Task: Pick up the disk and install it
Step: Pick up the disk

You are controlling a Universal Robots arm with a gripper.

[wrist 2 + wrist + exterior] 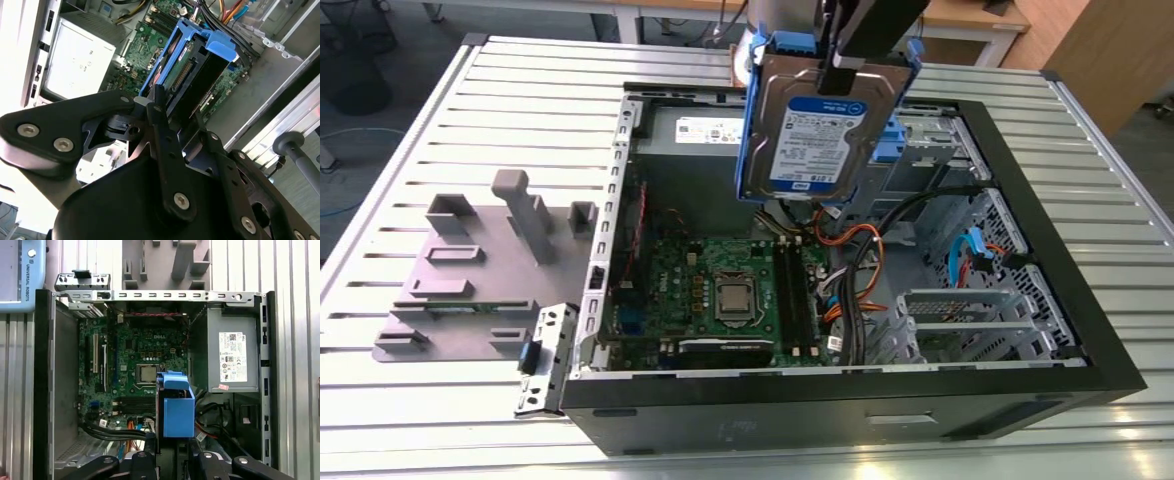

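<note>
Disk (821, 125) hangs upright, gripped by its top edge in your closed jaws, above the open computer case (1107, 370), over the motherboard (720, 270). Hold it plumb, clear of the loose cables (923, 205) nearby.
</note>
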